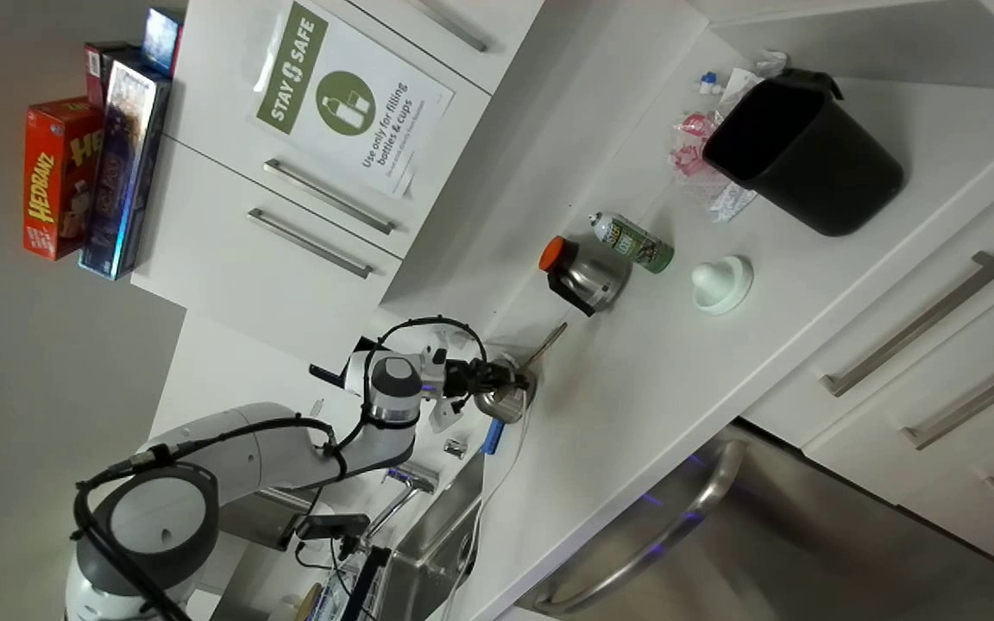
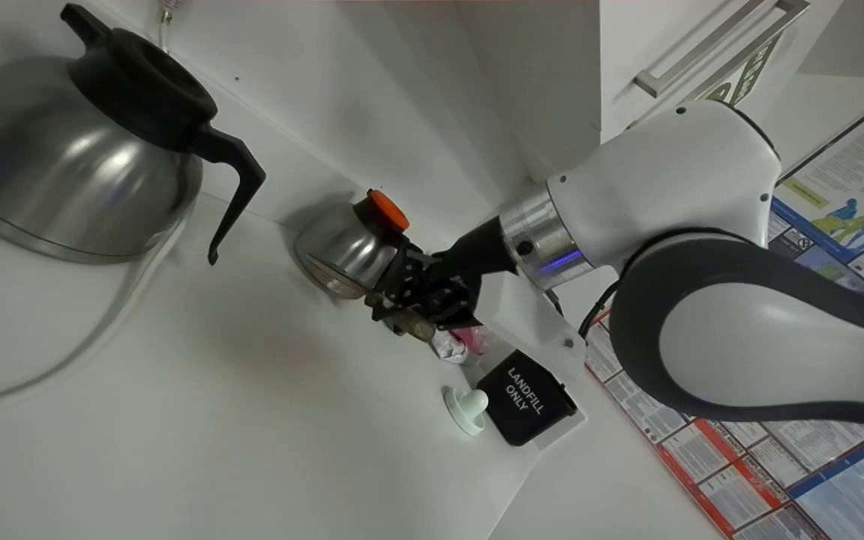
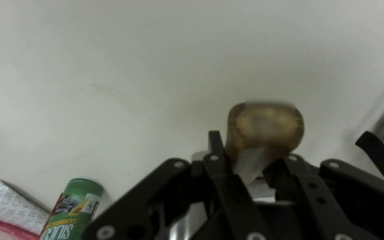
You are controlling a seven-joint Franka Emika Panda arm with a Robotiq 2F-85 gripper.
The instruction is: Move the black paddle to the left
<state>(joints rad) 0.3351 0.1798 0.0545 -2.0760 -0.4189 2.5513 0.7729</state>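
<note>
Pinching what may be the paddle, the tool holds it between its fingers; it looks brownish in the wrist view, so I cannot be sure it is the black one. In an exterior view it slants out past the fingertips above the bench, its free end toward the orange-lidded carafe. A green can stands just beside that carafe.

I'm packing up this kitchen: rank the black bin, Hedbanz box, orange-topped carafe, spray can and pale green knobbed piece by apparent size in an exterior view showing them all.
Largest to smallest:
1. Black bin
2. Hedbanz box
3. Orange-topped carafe
Smallest: spray can, longer, and pale green knobbed piece, wider; too close to rank.
</note>
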